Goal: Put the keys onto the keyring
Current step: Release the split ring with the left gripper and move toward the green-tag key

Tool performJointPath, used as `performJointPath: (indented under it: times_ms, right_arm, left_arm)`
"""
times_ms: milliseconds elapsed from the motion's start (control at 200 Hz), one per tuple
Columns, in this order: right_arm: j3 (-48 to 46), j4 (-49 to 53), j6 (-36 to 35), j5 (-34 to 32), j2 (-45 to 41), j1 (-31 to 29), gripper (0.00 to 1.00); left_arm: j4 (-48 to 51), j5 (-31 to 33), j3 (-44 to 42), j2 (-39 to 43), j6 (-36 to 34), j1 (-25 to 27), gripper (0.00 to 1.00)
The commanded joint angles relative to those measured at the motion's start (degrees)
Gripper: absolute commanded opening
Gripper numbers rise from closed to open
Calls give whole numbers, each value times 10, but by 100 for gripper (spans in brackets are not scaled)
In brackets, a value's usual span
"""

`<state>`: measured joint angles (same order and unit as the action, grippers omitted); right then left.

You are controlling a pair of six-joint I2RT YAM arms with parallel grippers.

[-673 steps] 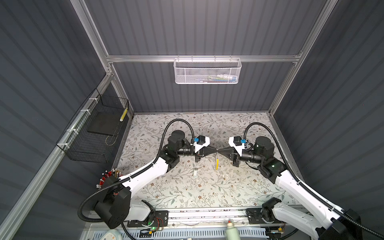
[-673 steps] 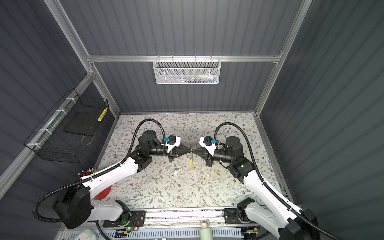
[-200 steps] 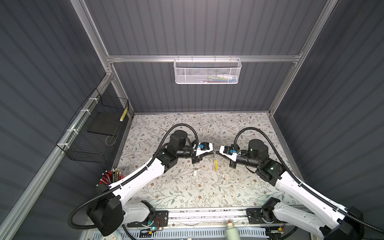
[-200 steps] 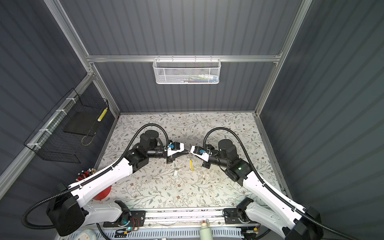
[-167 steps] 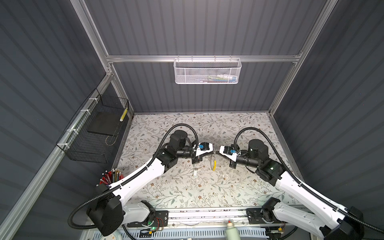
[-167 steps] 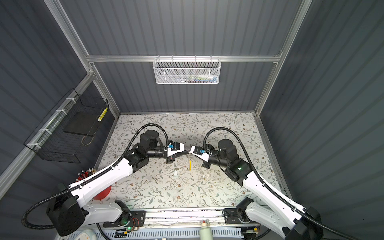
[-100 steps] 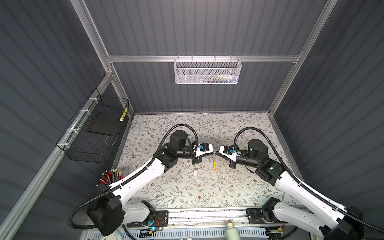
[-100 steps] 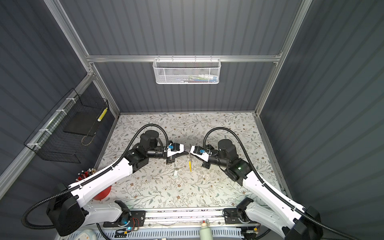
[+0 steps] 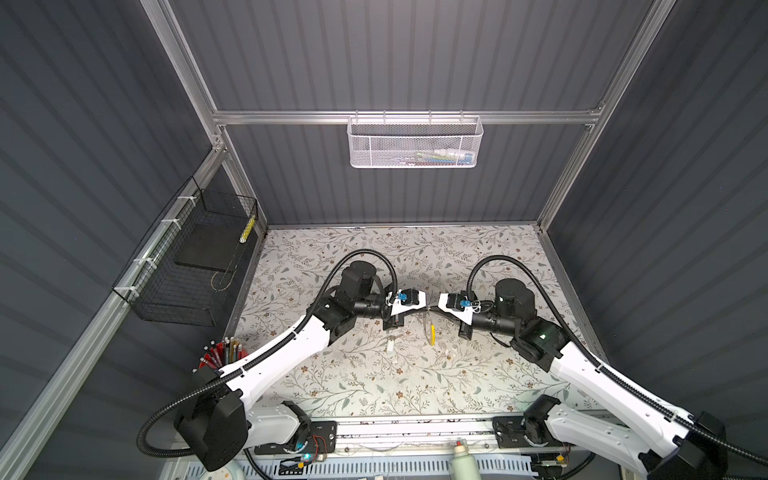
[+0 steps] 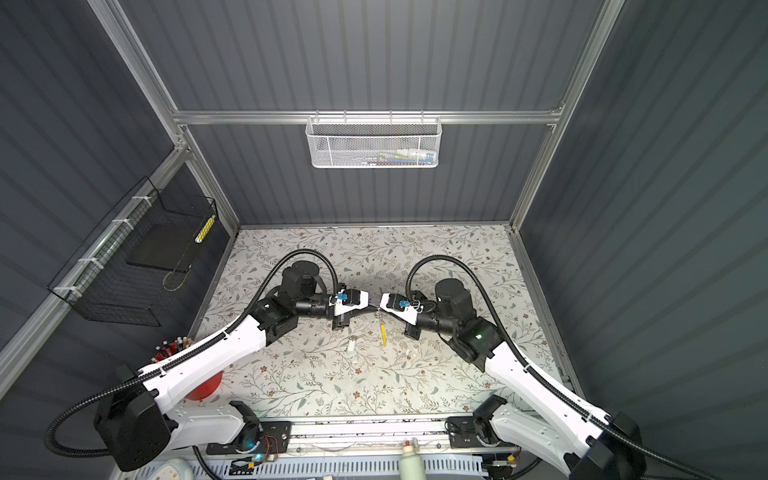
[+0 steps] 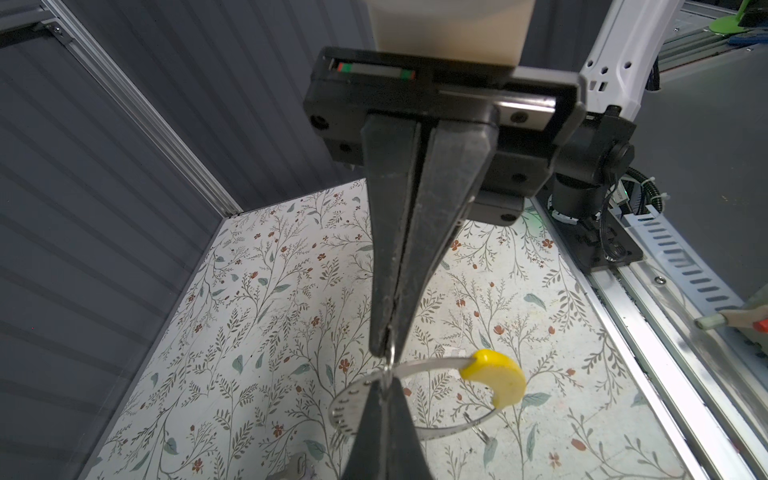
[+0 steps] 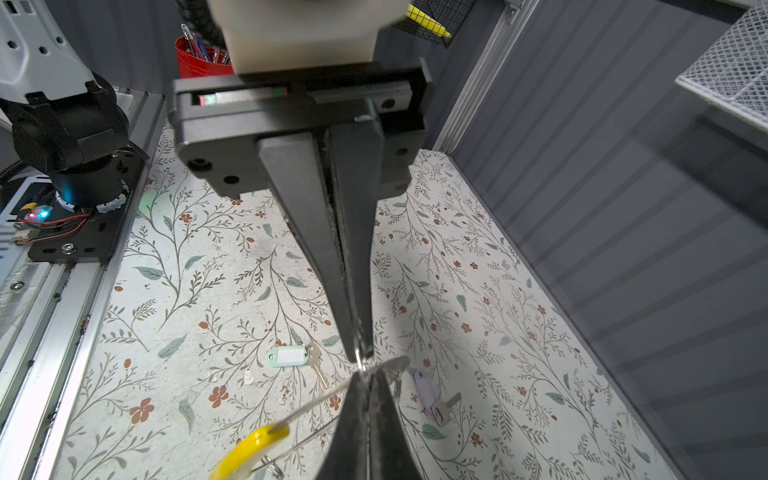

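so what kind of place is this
Probably a lab robot cell, not a home: a left arm and right arm bolted to a front rail, grey ribbed panels on an aluminium frame, and a floral tabletop.

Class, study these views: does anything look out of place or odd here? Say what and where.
Yes. The left gripper and right gripper meet tip to tip, both pinching the keyring at one spot, so it dangles above the table. The mint-tagged key and lilac-tagged key lie untouched below.
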<state>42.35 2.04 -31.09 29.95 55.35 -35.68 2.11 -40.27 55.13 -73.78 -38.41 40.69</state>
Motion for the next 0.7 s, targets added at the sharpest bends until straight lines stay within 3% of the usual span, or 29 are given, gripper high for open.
performJointPath:
  times_ms: [0,235,495,695]
  right_arm:
    - [8,0,-2,-9,0,-3,1]
    - [-12,-1,-7,-48,-5,5,0]
    - [-41,-15,-9,-14,-20,50,0]
    - [-68,-5,-19,7,-43,80,0]
  left_arm:
    - [4,13,11,-1,13,4,20]
    - [-2,64,-29,11,74,-18,30]
    - [17,118,-76,12,144,-52,34]
    - [89,185,-78,-7,182,-63,34]
